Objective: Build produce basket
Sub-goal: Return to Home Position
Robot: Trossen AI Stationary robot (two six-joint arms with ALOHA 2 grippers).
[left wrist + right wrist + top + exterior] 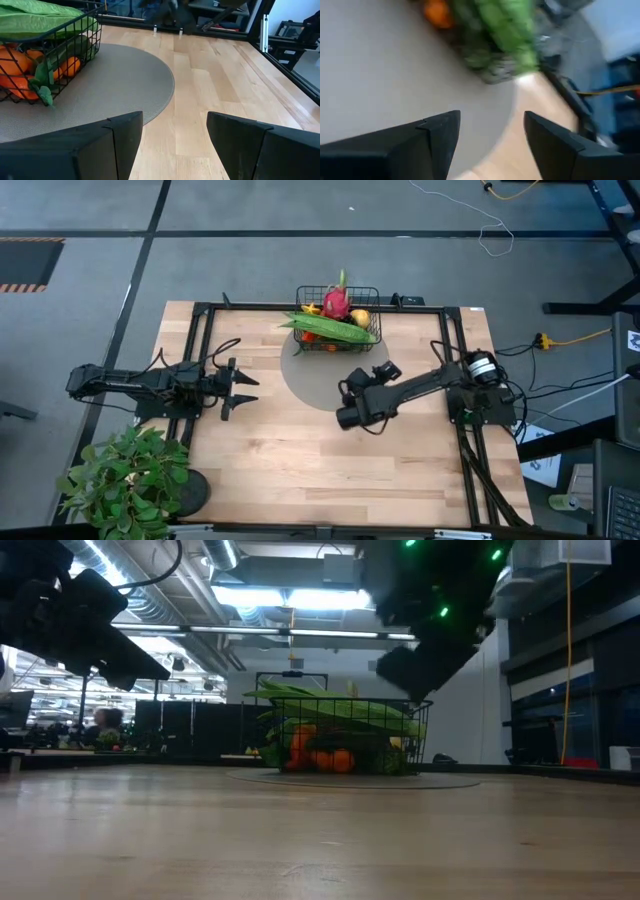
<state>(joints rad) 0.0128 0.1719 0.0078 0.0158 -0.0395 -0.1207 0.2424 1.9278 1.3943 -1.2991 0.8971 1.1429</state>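
Two grippers hover above the wooden table (300, 470), jaws spread and empty: left gripper (174, 120) toward the left side, right gripper (491, 120) nearer the centre, facing the basket (376, 300). Beyond them, the basket stands on a round grey mat (300, 370) at the far edge, filled with produce (336, 303); a green corn husk (330, 328) lies across it.

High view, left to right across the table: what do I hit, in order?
potted plant → left hand, open → basket, full of produce → right arm's base
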